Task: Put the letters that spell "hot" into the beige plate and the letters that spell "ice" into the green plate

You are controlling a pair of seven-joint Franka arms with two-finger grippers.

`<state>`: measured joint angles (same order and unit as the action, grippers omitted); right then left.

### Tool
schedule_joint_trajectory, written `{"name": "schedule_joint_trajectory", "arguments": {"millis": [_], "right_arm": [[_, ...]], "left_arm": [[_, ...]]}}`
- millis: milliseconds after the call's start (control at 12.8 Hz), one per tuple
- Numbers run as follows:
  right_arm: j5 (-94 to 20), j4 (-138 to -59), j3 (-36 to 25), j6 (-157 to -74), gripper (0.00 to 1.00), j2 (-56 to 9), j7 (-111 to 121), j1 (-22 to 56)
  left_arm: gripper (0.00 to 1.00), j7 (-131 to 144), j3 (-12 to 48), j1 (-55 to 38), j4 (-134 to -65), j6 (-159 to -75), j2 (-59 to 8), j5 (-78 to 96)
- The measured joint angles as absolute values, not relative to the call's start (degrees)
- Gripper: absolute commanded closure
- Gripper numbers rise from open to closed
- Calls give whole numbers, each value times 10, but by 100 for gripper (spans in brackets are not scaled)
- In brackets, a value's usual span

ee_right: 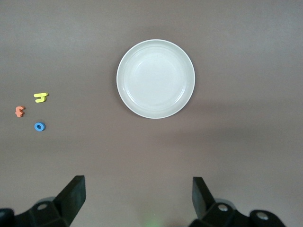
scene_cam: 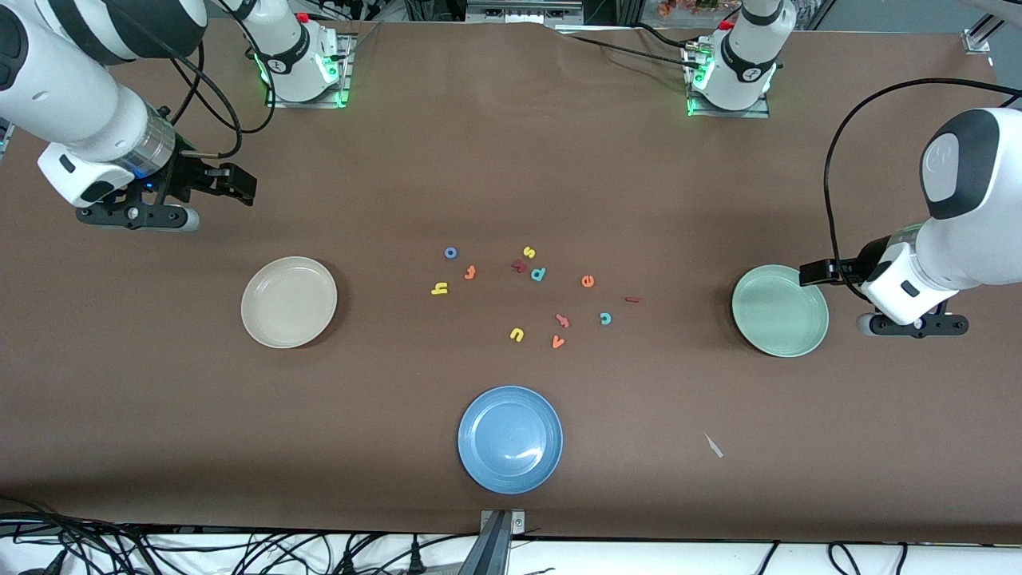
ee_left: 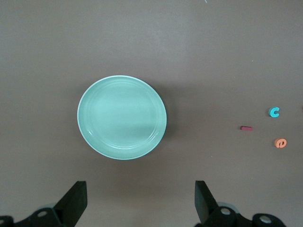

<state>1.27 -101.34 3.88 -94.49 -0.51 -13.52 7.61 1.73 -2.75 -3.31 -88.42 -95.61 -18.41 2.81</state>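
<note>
Letters lie loose in the middle of the table, between the beige plate [scene_cam: 289, 302] and the green plate [scene_cam: 780, 311], both empty. We judge these pieces light, thin and stiff, easy to slide, so we would pinch each one across its narrow strokes from straight above. The yellow "h" [scene_cam: 439, 289], the blue "o" [scene_cam: 451, 252] and the orange "t" [scene_cam: 470, 272] lie toward the beige plate. The orange "e" [scene_cam: 588, 280], the teal "c" [scene_cam: 605, 319] and the dark red "i" [scene_cam: 633, 299] lie toward the green plate. The right gripper [ee_right: 137, 196] hangs spread wide and holds nothing, just beside the beige plate and well apart from the letters. The left gripper [ee_left: 140, 198] is also spread and free, by the green plate.
</note>
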Motion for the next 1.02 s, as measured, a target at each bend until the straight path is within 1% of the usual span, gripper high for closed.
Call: {"name": "schedule_joint_trajectory", "arguments": {"millis": [470,784,1019], "right_arm": [[13,-1012,23,-926,0,-5,-133,76],[11,-996,11,-919,0,-11,-56,70],[3,-990,9,-910,0,-13,-82,68]], "left_arm": [[0,17,-27,-33,-884,-956,-185,28],[0,17,-27,-33,-884,-956,-186,28],[0,17,-27,-33,-884,-956,-188,28]]}}
